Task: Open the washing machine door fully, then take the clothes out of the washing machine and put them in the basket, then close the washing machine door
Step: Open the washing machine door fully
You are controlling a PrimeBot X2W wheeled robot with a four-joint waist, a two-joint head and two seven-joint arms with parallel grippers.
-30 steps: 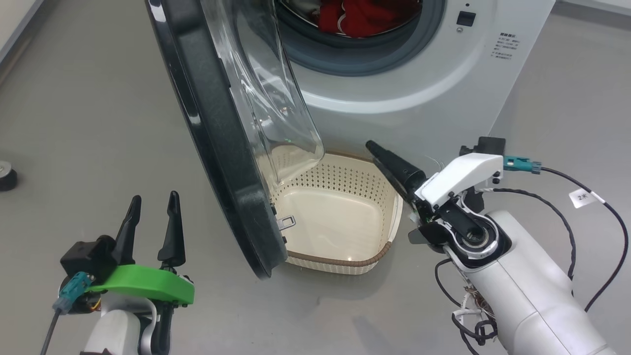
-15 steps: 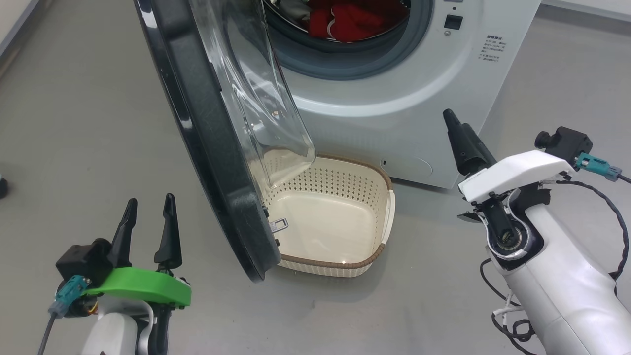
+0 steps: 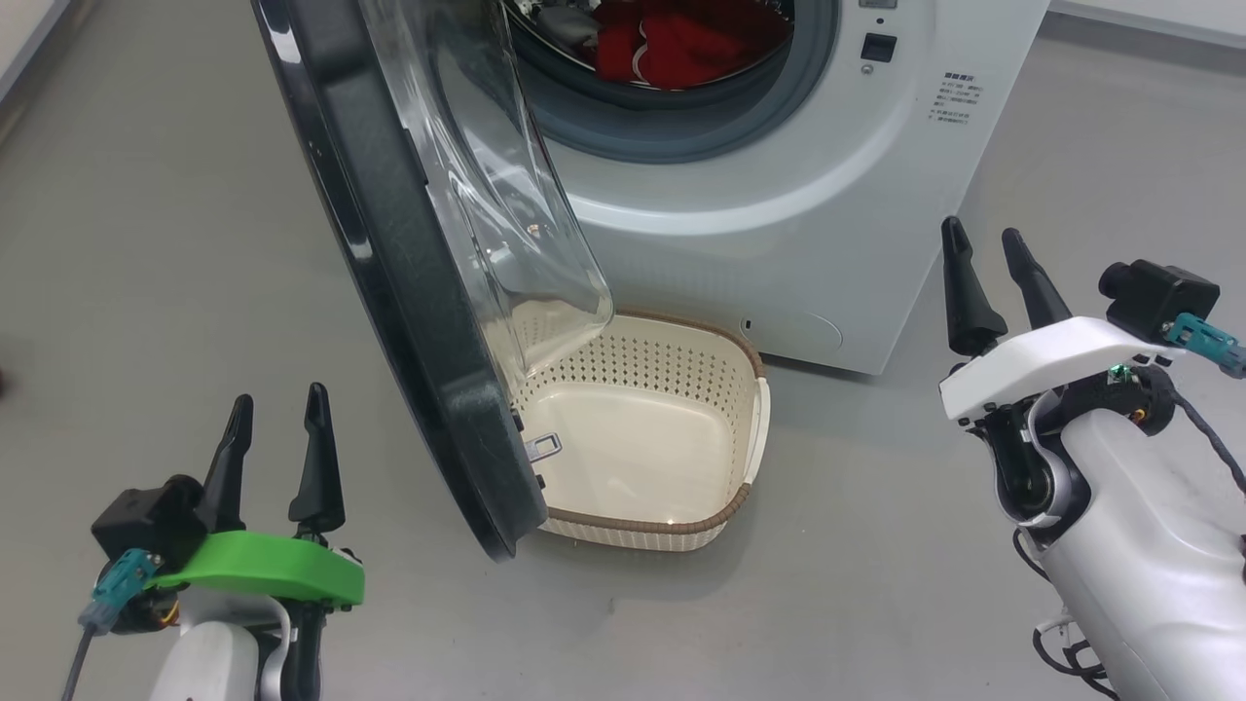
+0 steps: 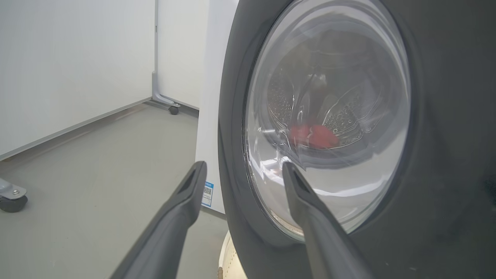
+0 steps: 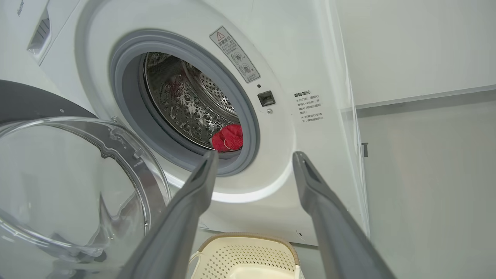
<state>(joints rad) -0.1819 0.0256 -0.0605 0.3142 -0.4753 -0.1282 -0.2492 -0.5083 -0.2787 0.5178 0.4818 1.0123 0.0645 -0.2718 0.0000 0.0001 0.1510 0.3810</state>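
Red clothes (image 3: 672, 49) lie in the drum at the top centre of the frame, inside the washing machine (image 3: 779, 224) and not yet taken out. The washing machine door (image 3: 419, 292) stands swung out, seen edge-on across the centre left, with its glass dome overhanging the left part of the empty basket (image 3: 662, 531) on the floor below the drum mouth. The right gripper (image 3: 978, 230) was low beside the basket's right rim a second ago, fingers closer together. It is now at the right edge of the frame, well apart from door and basket, fingers spread and holding nothing. The left gripper (image 3: 279, 399), at lower left near the door's outer face, is likewise spread and empty. Judgement: the door has been let go, yet it appears short of fully open — a further push outward seems needed before the clothes can drop freely into the basket.
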